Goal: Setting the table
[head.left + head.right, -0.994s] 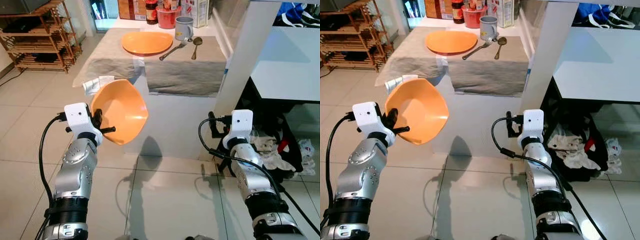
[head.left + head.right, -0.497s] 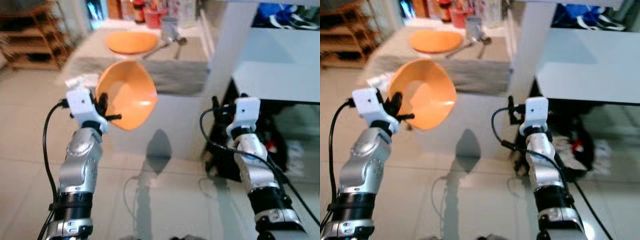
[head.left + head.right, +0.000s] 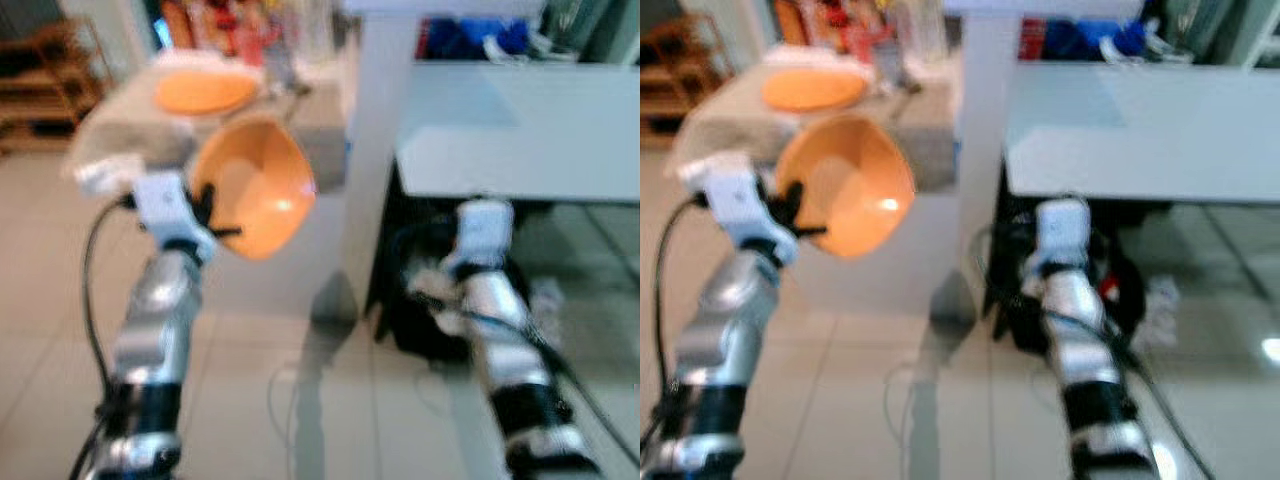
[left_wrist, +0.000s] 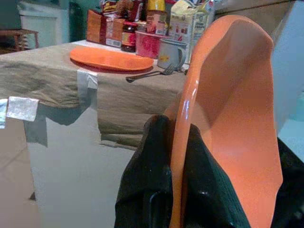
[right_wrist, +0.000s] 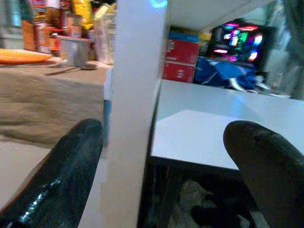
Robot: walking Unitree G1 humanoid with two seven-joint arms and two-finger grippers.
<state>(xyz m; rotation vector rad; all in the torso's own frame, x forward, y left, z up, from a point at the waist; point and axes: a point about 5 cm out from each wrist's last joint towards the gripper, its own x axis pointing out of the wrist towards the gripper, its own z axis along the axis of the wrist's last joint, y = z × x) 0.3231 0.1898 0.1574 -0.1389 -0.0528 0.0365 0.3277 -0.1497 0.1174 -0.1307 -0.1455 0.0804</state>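
Left gripper (image 4: 178, 190) has its fingers pinched on the rim of the orange plastic bowl (image 3: 255, 190), held up on edge just above table height, likely so it rides steady en route to the cloth-covered table (image 4: 57, 80). There a flat orange plate (image 4: 107, 59), fork (image 4: 149, 74) and grey mug (image 4: 171, 53) wait. Right gripper (image 5: 166, 152): fingers wide apart, empty, facing a white post (image 5: 135, 95).

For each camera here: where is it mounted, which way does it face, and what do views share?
Left and right eye views: on the head, looking forward and down; both silver arms show.
Left wrist view: along the left gripper, shut on the orange bowl, facing the cloth-covered table.
Right wrist view: between the open right gripper fingers, facing a white post.
Shared: the orange plate and metal mug.
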